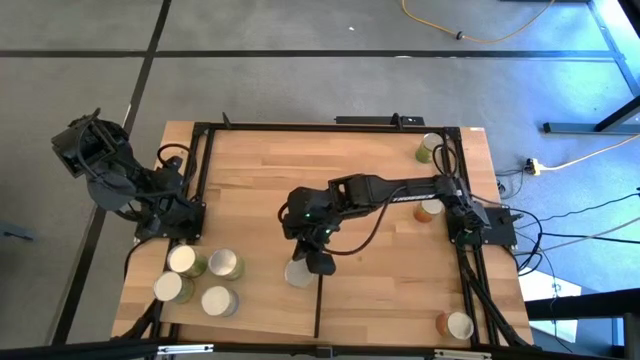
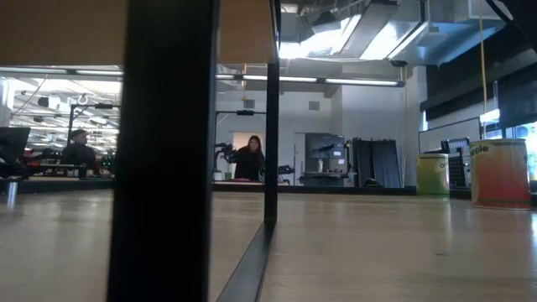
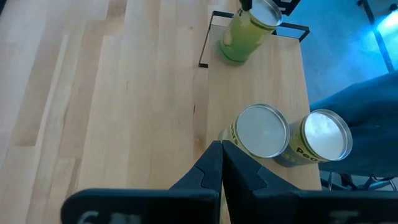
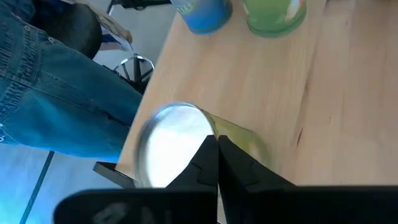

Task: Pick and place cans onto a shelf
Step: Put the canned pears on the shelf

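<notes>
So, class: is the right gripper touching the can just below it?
Cannot tell. The right wrist view shows the shut right gripper over the can, and the high view overlaps them. Neither shows contact or a gap.

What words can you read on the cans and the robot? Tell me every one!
"Pea": partial dark letters on the side of a can in the left wrist view; the rest is hidden.
"ple": end of a green word on the orange-banded can in the low view; its start is cut off.
Pale lettering on the right arm: too small to read.
Printing on the green can: too blurred to read.
</notes>
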Robot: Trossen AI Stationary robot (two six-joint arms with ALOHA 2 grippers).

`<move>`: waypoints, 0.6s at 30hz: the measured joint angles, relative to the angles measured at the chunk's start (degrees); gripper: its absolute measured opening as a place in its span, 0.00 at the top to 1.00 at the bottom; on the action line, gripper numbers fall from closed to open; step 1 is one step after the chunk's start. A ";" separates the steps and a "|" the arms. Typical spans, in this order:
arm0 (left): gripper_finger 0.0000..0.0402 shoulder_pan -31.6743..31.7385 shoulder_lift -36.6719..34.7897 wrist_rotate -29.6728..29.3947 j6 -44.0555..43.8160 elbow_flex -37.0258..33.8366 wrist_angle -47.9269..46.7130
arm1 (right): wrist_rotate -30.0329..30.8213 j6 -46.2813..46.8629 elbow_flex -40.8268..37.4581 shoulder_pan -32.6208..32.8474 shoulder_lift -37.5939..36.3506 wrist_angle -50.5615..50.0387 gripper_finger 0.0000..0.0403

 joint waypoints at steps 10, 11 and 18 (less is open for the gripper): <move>1.00 0.01 0.00 0.00 0.00 0.01 0.01 | 0.11 -2.18 -0.07 0.07 0.65 0.43 0.99; 1.00 0.01 0.00 0.00 0.00 0.01 0.00 | 0.11 -2.19 -0.04 0.07 0.65 0.49 0.98; 1.00 0.01 0.00 0.00 0.00 0.01 0.00 | 0.11 -1.05 0.15 0.07 0.65 0.63 0.92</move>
